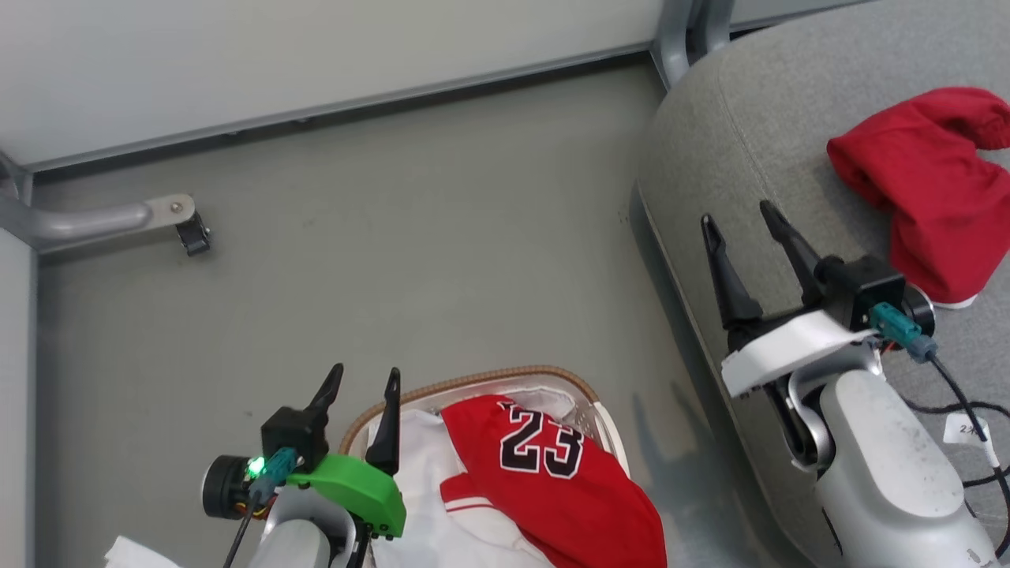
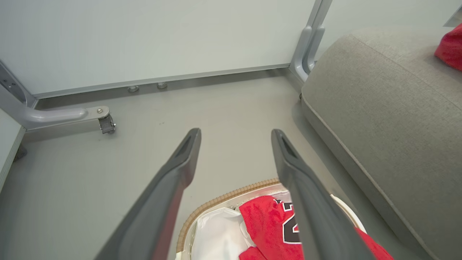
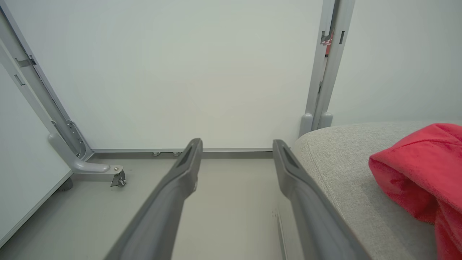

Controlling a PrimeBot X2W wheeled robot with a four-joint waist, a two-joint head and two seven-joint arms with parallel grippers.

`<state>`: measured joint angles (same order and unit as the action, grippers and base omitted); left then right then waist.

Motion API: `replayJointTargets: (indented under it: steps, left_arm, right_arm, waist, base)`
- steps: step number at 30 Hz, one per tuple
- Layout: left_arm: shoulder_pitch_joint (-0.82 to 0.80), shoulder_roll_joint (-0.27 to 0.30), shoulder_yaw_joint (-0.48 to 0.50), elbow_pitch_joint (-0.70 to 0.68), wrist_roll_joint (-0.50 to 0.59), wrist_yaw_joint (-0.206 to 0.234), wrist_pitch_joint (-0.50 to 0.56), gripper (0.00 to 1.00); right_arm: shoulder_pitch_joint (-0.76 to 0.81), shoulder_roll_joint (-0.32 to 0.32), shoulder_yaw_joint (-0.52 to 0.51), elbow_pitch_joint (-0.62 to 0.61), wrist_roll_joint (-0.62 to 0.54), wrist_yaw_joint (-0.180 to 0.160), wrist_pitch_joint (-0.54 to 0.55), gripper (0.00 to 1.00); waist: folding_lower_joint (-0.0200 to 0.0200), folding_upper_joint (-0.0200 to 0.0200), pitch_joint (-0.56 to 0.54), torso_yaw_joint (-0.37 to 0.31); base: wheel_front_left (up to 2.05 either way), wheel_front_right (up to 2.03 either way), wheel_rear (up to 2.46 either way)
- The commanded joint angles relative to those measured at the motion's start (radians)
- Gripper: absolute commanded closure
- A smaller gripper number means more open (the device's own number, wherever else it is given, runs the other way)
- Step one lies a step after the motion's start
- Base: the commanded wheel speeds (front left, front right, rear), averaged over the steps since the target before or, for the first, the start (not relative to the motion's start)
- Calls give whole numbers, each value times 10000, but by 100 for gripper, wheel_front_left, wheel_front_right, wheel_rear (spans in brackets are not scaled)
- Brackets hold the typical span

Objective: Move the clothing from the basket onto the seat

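Observation:
The basket (image 1: 473,379) stands on the floor at the bottom centre, brown rim showing. Inside it lies the red-and-white "23" jersey (image 1: 552,481) on the white lining (image 1: 426,481); the left wrist view shows the jersey (image 2: 267,224) too. My left gripper (image 1: 364,379) (image 2: 236,135) hangs open and empty over the basket's left rim. A plain red garment with a white hem (image 1: 935,181) (image 3: 422,180) lies crumpled on the grey seat (image 1: 757,134) (image 2: 389,108) (image 3: 335,162). My right gripper (image 1: 740,217) (image 3: 237,143) is open and empty above the seat's left edge, left of that garment.
Grey floor (image 1: 410,237) stretches between basket and seat. A pale partition wall (image 1: 316,47) runs along the back, with a metal foot and caster (image 1: 189,229) at the left and a post (image 1: 678,31) by the seat's corner. Black cables (image 1: 963,402) trail on the seat near my right forearm.

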<state>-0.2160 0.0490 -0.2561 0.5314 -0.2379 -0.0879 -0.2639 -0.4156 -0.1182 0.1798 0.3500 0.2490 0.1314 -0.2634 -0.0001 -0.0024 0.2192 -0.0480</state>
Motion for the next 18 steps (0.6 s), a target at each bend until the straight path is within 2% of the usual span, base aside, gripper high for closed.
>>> replayJointTargets:
  steps: [1,9,18]
  left_arm:
    - [-420,35,-165,170,-122,-67,-6,0]
    - [-2065,48,-1277,1719,-531,-198,-6,0]
    - [-3328,54,-1864,3330,-1052,-324,-7,0]
  right_arm:
    - [-292,-100,2,-144,35,-14,-17,0]
    - [-1334,-16,-138,-988,31,-14,-17,0]
    - [-1792,103,-164,-1516,-36,-14,-17,0]
  waist:
    - [1,24,1367,-598]
    - [1,24,3375,-1269]
    - [1,24,4634,-1753]
  base:
    - [0,0,0]
    - [0,0,0]
    - [0,0,0]
